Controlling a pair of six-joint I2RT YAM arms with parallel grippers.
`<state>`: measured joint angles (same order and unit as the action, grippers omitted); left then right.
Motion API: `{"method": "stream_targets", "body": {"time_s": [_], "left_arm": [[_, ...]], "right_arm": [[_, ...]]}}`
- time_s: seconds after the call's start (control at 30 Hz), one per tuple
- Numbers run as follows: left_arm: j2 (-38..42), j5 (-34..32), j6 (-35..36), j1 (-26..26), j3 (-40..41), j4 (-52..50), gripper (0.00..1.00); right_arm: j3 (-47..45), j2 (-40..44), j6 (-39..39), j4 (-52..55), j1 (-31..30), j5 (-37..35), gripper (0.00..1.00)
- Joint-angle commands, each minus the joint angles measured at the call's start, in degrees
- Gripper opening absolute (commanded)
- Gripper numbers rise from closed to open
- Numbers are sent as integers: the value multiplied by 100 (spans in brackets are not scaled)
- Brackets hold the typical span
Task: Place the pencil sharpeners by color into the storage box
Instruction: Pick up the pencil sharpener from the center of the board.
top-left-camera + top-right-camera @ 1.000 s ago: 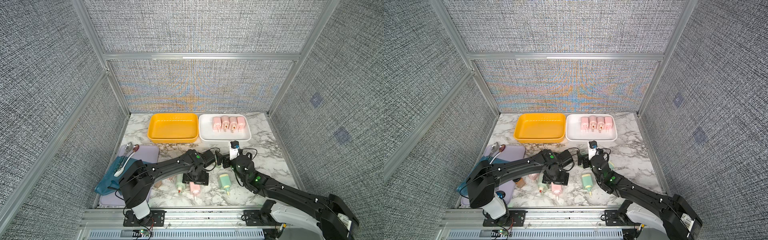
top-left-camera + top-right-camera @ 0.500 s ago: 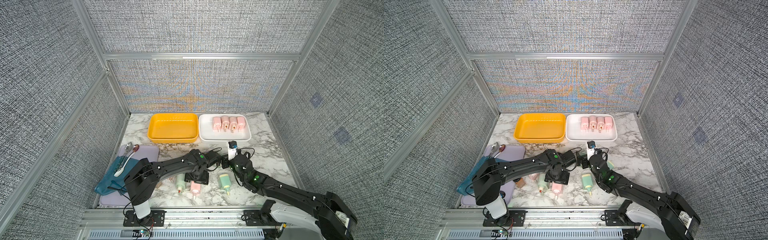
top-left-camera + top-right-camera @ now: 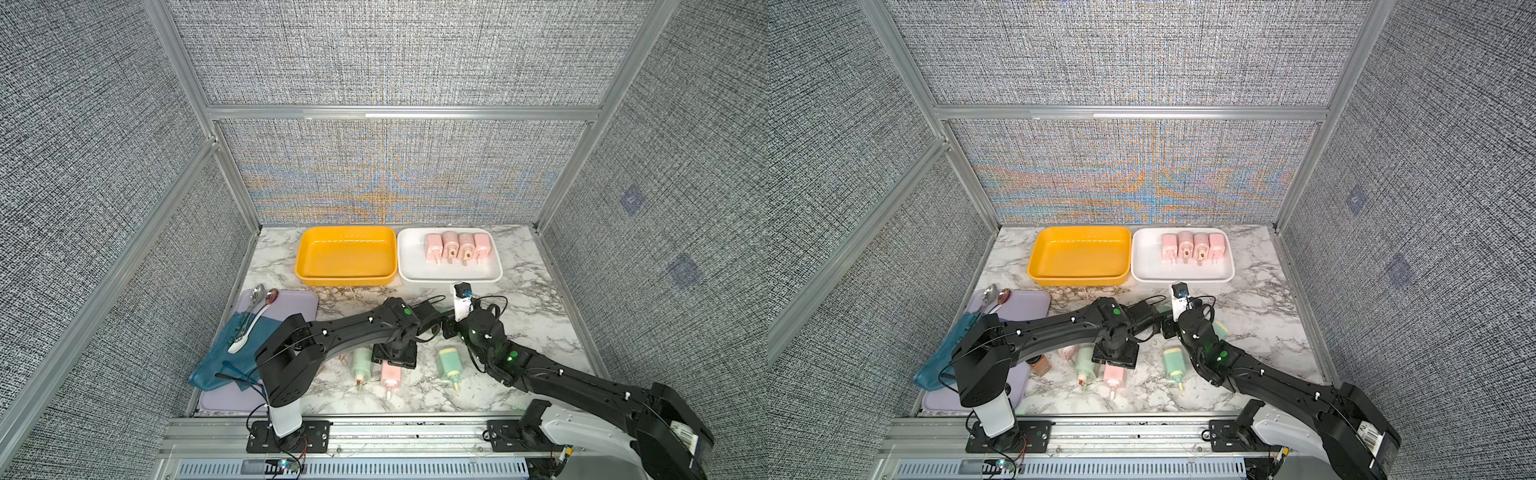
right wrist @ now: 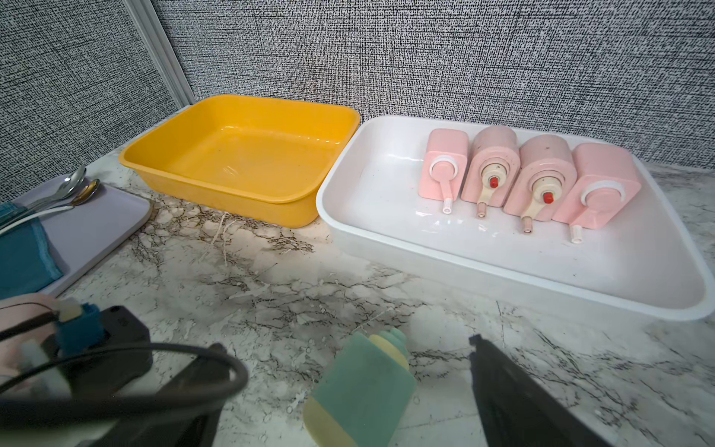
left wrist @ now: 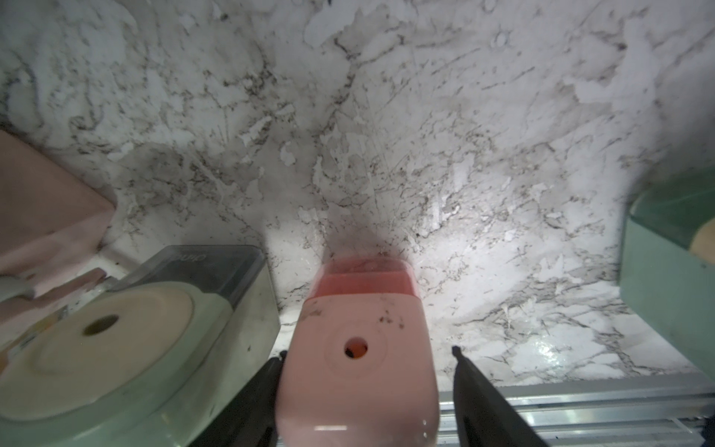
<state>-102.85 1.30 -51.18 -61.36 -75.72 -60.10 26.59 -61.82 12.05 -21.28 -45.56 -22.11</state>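
left pincer (image 5: 369,351) narrower round pink sharpener (image 5: 360,387), right pincer (image 4: 344,344) wide — four pinks (image 3: 449,245) in white tray (image 3: 411,259)

A lilac tray (image 3: 297,309) lies on the marble bench (image 3: 540,324). On the tray: 2 spoons (image 3: 257,293) and a teal cloth (image 3: 220,361). A brown jar (image 3: 1040,365) stands just beside the tray.

**The counter (image 3: 519,316), back to front**

Two boxes sit side by side along the back edge, the left box (image 3: 345,280) and the right box (image 3: 449,277). Four sharpeners (image 3: 451,245) lie in a row in the right box. Three loose sharpeners (image 3: 390,374) lie near the middle of the front edge. A tray (image 3: 291,303) in the front-left corner carries a cloth (image 3: 232,353) and spoons (image 3: 254,296).
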Motion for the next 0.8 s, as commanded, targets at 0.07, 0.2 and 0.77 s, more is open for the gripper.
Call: {"method": "stream_targets", "body": {"time_s": [0.07,0.2,0.77], "left_arm": [[2,19,11,2,75,-116,66],[4,28,16,2,101,-107,63],[255,-451,491,10,-225,-433,2]], "right_arm": [[30,4,-19,-180,-15,19,99],[109,-39,-5,-91,-30,124,99],[22,104,51,-465,-54,-162,99]]}}
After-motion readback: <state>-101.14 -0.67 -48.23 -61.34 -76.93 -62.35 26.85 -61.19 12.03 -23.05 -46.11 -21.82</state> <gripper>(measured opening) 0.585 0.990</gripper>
